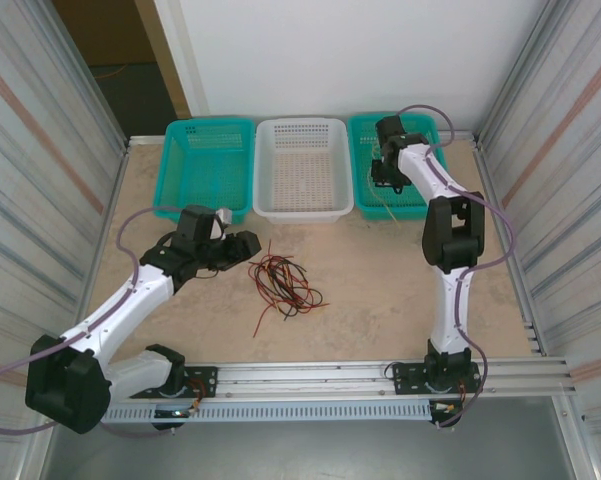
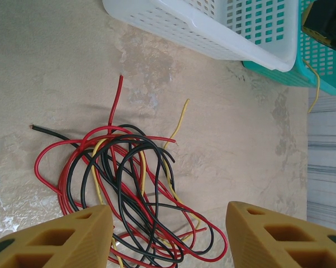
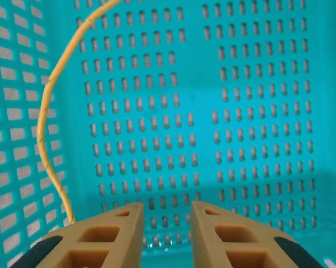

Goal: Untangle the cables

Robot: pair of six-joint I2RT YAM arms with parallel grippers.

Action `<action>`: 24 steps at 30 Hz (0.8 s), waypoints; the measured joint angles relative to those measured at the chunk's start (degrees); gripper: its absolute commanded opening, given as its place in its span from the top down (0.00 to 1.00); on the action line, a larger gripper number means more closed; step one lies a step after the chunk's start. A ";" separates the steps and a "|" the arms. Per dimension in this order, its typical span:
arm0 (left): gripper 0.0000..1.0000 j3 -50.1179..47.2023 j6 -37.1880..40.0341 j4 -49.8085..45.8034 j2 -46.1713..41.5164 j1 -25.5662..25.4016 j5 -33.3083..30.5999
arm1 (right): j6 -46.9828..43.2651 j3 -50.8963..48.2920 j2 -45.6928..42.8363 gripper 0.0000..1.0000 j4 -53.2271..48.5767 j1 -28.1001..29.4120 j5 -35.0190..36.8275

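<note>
A tangle of red, black and yellow cables (image 1: 285,282) lies on the table in front of the baskets. In the left wrist view the loops of the cables (image 2: 128,184) spread out between and beyond my fingers. My left gripper (image 1: 248,246) (image 2: 168,215) hovers at the tangle's left edge, partly open, with nothing gripped. My right gripper (image 1: 382,176) (image 3: 168,209) is inside the right teal basket (image 3: 240,111), open by a narrow gap with nothing between the fingers. One yellow cable (image 3: 45,123) curves down past the outer side of its left finger and hangs over the basket's front rim (image 1: 386,206).
Three baskets stand in a row at the back: teal (image 1: 210,165), white (image 1: 302,170) and teal (image 1: 420,205). Metal walls close both sides. Bare table lies right of the tangle. The white basket's rim (image 2: 212,33) is just beyond the cables.
</note>
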 measured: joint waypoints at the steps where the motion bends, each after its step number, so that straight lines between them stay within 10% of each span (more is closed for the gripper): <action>1: 0.44 0.00 0.00 0.00 0.04 0.00 0.00 | 0.17 -1.55 -1.66 0.54 0.22 0.33 0.15; 9: 0.45 -1.70 -0.83 0.68 0.31 0.00 0.68 | 4.46 -21.05 -30.56 0.30 2.86 13.27 -3.61; 15: 0.46 -4.15 -2.38 0.83 0.31 0.00 1.92 | 9.81 -36.74 -39.50 0.31 6.95 28.92 -17.46; 21: 0.47 -5.70 -3.87 1.75 0.31 0.00 3.26 | 15.04 -44.41 -33.29 0.45 8.13 38.29 -22.25; 24: 0.47 -5.97 -4.33 2.51 0.31 0.00 3.65 | 16.22 -43.76 -30.40 0.76 9.09 39.63 -22.23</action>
